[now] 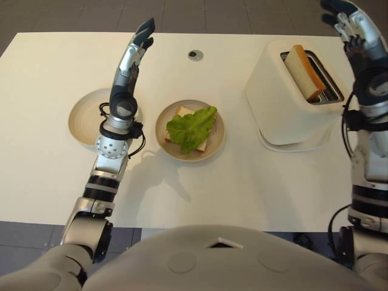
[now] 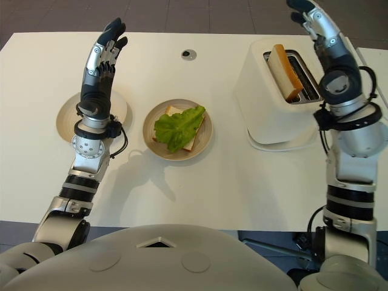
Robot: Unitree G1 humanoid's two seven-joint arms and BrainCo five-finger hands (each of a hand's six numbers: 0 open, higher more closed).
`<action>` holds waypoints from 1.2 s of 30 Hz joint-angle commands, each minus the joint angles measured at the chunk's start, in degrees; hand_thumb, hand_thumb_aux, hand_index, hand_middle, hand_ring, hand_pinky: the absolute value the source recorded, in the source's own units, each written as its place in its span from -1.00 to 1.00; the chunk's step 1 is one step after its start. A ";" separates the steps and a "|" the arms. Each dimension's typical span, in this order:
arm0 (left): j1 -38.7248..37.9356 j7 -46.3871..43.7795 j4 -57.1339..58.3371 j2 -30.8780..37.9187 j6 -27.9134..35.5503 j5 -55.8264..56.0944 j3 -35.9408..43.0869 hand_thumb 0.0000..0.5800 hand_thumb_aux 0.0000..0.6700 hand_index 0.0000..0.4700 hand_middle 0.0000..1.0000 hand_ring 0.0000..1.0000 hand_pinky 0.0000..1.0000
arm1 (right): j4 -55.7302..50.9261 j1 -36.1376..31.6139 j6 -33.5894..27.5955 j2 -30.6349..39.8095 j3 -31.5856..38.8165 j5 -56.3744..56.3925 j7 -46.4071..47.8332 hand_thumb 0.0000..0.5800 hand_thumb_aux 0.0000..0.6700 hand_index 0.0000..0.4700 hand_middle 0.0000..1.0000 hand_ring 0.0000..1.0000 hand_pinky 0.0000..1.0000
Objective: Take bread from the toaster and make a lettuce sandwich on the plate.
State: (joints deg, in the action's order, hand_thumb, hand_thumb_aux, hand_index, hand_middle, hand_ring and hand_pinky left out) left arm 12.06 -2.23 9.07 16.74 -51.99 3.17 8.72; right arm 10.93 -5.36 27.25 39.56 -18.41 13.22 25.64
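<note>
A white toaster (image 1: 285, 100) stands at the right of the table with one slice of bread (image 1: 303, 71) sticking up out of its slot. On the beige plate (image 1: 215, 145) in the middle lies a bread slice (image 1: 182, 112) with a green lettuce leaf (image 1: 191, 127) on top. My left hand (image 1: 139, 45) is raised above the table left of the plate, fingers stretched out and holding nothing. My right hand (image 2: 315, 23) is up behind the toaster's far right corner, fingers extended, empty.
A second, empty beige plate (image 1: 85, 118) lies to the left, partly behind my left forearm. A small round grommet (image 1: 195, 55) sits in the tabletop at the back middle. The table's front edge runs close to me.
</note>
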 commanded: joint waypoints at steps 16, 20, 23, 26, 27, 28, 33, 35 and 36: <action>-0.09 -5.33 4.04 -4.55 -3.80 -4.57 -2.19 -1.00 -1.00 -1.00 -1.00 -1.00 -1.00 | -21.24 1.25 -1.44 13.59 4.52 -32.58 -5.53 -1.00 -1.00 -1.00 -1.00 -1.00 -1.00; 0.29 -5.52 5.00 -5.02 -4.08 -5.29 -2.65 -1.00 -1.00 -1.00 -1.00 -1.00 -1.00 | -20.24 -1.98 -0.82 11.97 6.15 -33.20 -8.70 -1.00 -1.00 -1.00 -1.00 -1.00 -1.00; 0.39 -5.63 5.28 -5.23 -4.06 -5.55 -2.75 -1.00 -1.00 -1.00 -1.00 -1.00 -1.00 | -19.74 -2.67 -0.19 11.73 6.87 -33.45 -9.46 -1.00 -1.00 -1.00 -1.00 -1.00 -1.00; 0.55 -5.66 5.61 -5.40 -3.94 -5.87 -2.89 -1.00 -1.00 -1.00 -1.00 -1.00 -1.00 | -18.42 -2.79 0.12 11.36 7.97 -33.12 -9.17 -1.00 -1.00 -1.00 -1.00 -1.00 -1.00; 0.66 -5.62 5.84 -5.51 -3.94 -6.10 -2.94 -1.00 -1.00 -1.00 -1.00 -1.00 -1.00 | -18.10 -2.92 0.15 11.23 8.27 -33.07 -9.13 -1.00 -1.00 -1.00 -1.00 -1.00 -1.00; 0.76 -5.54 6.14 -5.64 -3.99 -6.51 -2.99 -1.00 -1.00 -1.00 -1.00 -1.00 -1.00 | -18.08 -3.12 0.16 11.14 8.54 -33.14 -9.18 -1.00 -1.00 -1.00 -1.00 -1.00 -1.00; 0.93 -5.26 7.46 -6.01 -4.33 -8.23 -3.27 -1.00 -1.00 -1.00 -1.00 -1.00 -1.00 | -20.59 -3.67 -0.63 11.19 10.60 -36.14 -10.75 -1.00 -1.00 -1.00 -1.00 -1.00 -1.00; 0.90 -5.03 7.79 -5.99 -4.42 -8.96 -3.48 -1.00 -1.00 -1.00 -1.00 -1.00 -1.00 | -22.27 -4.15 -1.11 11.41 11.08 -37.54 -12.02 -1.00 -1.00 -1.00 -1.00 -1.00 -1.00; 0.91 -4.91 7.95 -6.01 -4.47 -9.27 -3.55 -1.00 -1.00 -1.00 -1.00 -1.00 -1.00 | -23.20 -4.46 -1.40 11.52 11.14 -38.24 -12.83 -1.00 -1.00 -1.00 -1.00 -1.00 -1.00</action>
State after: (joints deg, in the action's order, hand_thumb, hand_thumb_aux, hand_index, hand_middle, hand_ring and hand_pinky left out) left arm 12.63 -7.29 16.19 10.85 -56.39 -5.28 5.70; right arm -10.02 -9.59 26.68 51.04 -8.65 -22.81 13.09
